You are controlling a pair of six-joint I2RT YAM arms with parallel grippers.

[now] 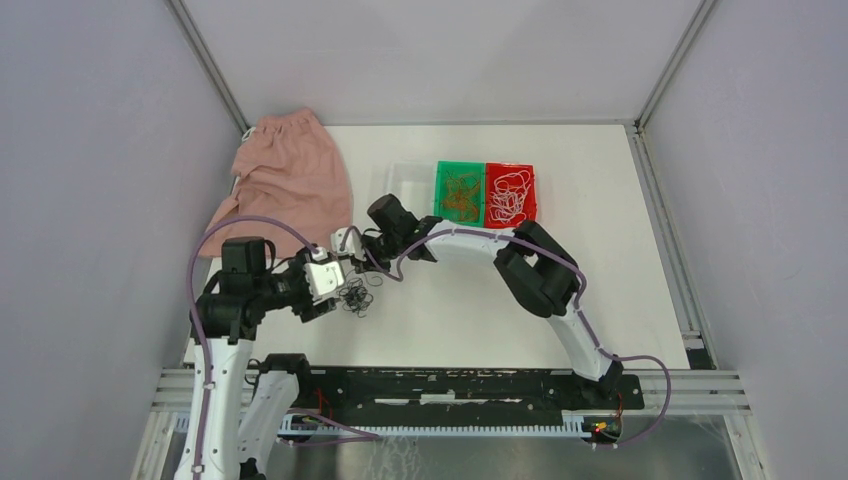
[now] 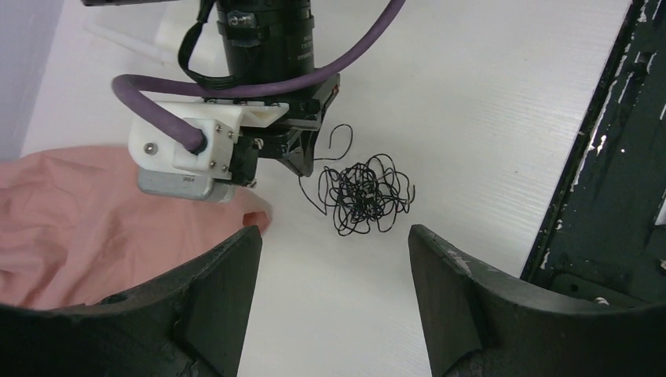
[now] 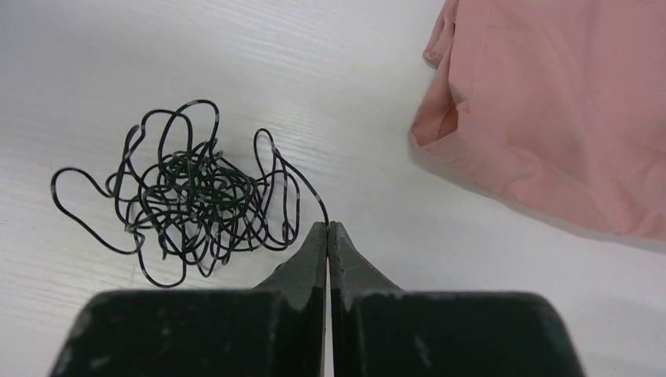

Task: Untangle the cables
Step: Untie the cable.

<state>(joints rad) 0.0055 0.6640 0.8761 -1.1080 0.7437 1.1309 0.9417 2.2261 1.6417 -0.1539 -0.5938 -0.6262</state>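
Overhead view: a tangled clump of black cables (image 1: 355,296) lies on the white table (image 1: 600,250), toward 8 o'clock from the table's centre, with both arms converged on it. The right end effector (image 3: 327,228) has its fingers pressed flat together. One loose strand of the clump runs straight into the fingertips, so it appears pinched there, while the rest of the clump rests on the table at 10 o'clock from those tips in the right wrist view. The left end effector (image 2: 334,267) stands wide, with nothing between its fingers (image 2: 228,290). In its own view the clump lies just beyond the opening at 12 o'clock, clear of both fingers. The right wrist housing sits at 11 o'clock from the clump in that same view. A pink cloth (image 1: 290,180) is spread at 10 o'clock on the table, near the clump but not touching it. At 12 to 1 o'clock two trays stand side by side and touching: a green tray (image 1: 440,190) holding orange cables (image 1: 462,197) and, at 3 o'clock of it, a red tray (image 1: 532,195) holding white cables (image 1: 511,198). Both trays are well apart from the black clump.
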